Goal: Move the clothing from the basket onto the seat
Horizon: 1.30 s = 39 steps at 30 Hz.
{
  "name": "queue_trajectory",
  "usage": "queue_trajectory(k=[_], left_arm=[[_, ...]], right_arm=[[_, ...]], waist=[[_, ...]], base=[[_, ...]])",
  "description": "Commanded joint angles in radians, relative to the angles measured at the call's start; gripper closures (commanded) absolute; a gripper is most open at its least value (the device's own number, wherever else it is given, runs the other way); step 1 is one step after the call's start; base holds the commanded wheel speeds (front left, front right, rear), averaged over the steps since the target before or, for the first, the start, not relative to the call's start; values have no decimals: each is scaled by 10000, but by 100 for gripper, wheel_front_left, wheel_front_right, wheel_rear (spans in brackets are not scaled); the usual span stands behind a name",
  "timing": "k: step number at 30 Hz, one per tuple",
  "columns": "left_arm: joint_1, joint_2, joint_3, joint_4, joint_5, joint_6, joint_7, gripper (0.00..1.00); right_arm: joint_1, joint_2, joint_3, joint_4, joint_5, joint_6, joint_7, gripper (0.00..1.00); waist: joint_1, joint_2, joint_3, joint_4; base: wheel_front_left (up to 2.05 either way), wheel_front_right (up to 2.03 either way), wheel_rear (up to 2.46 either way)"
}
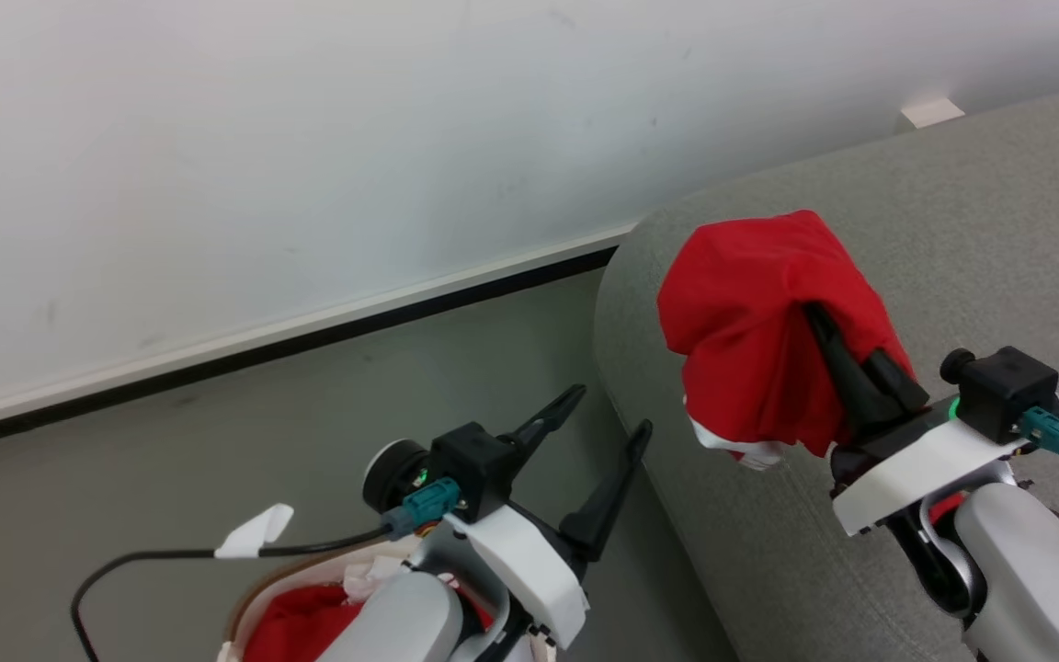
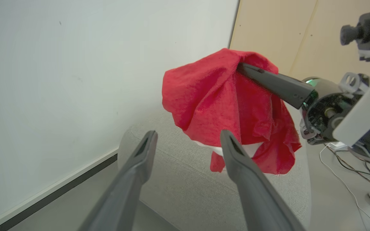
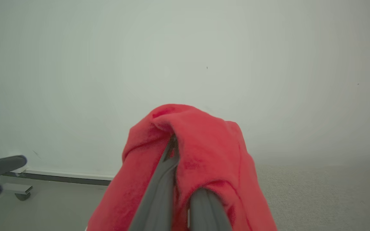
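- The right gripper [image 1: 813,317] is being kept with its jaws pressed together, pinching a red garment [image 1: 750,303]; the fabric is being draped over both fingertips.
- The garment is being held up over the seat [image 1: 952,230], near the seat's rounded left edge. White trim is hanging at its lower hem, close over the cushion; whether it is touching the cushion cannot be told.
- The left gripper [image 1: 610,411] is being held with its jaws spread wide and nothing between them, over the floor [image 1: 217,460] just beside the seat's edge.
- In the left wrist view the garment [image 2: 210,102] is being seen beyond the spread fingers [image 2: 130,179], hanging over the seat [image 2: 178,186].
- In the right wrist view the garment [image 3: 204,144] is being wrapped round the closed fingers [image 3: 159,192], with bare seat [image 3: 316,192] at the lower right.
- The basket [image 1: 244,611] is being partly covered by the left forearm at the head view's bottom edge; more red clothing [image 1: 295,625] is lying in it.
- Open cushion is being left to the right of and behind the garment; open floor is lying between the seat's edge and the wall [image 1: 309,138].
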Motion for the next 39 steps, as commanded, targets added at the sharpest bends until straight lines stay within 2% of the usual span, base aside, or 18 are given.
queue_trajectory(k=[1, 8, 15, 21, 27, 30, 33, 34, 35, 36, 37, 39], left_arm=[[-73, 7, -36, -36, -105, -27, -43, 0], [-617, -23, -524, -368, 211, -164, 19, 0], [-1781, 108, -875, -730, 585, -326, 198, 0], [-2608, 218, -1074, -946, 772, -415, -34, 0], [-2881, 232, -1130, -1007, 849, -387, -410, 0], [-2829, 238, -1145, -924, 829, -354, -571, 0], [-2733, 244, -1148, -835, 749, -290, -679, 0], [-2708, 255, -1137, -815, 721, -284, -719, 0], [-2674, 268, -1130, -786, 703, -277, -744, 0], [-2644, 285, -1125, -755, 675, -266, -754, 0], [-2633, 308, -1100, -730, 647, -245, -781, 0], [-2590, 366, -1048, -676, 634, -186, -863, 0]], right_arm=[[187, -87, -122, -108, -25, -23, -36, 100], [468, -464, -1418, -626, 92, -23, -37, 100], [-770, -888, -3123, -216, 494, -21, -36, 100], [-2860, -1598, -4379, 1305, 1023, -21, 50, 100], [-4720, -2381, -5509, 3680, 422, -23, 142, 100], [-5128, -2505, -5968, 4956, -53, -21, 79, 100], [-5210, -2323, -6442, 6053, -334, -21, 37, 100], [-5156, -2280, -6584, 6396, -470, -23, 3, 95], [-5056, -2214, -6668, 6663, -620, -21, -15, 69], [-4970, -2118, -6787, 6869, -681, -23, -35, 14], [-4898, -2079, -6982, 6921, -735, -23, -29, 0], [-4584, -1823, -7334, 6703, -904, -21, -35, 0]], waist=[[1, -1, 296, -243], [1, -1, 1400, -136], [1, -1, 3389, 613], [1, -1, 4834, 1349], [1, -1, 5570, 2147], [1, -1, 5648, 2484], [1, -1, 5618, 2671], [1, -1, 5597, 2695], [1, -1, 5548, 2708], [1, -1, 5485, 2707], [1, -1, 5420, 2694], [1, -1, 5261, 2628]], base=[[0, 0, 0], [0, 0, 0], [0, 0, 0], [0, 0, 0], [0, 0, 0], [0, 0, 0], [0, 0, 0], [0, 0, 0], [0, 0, 0], [0, 0, 0], [0, 0, 0], [0, 0, 0]])
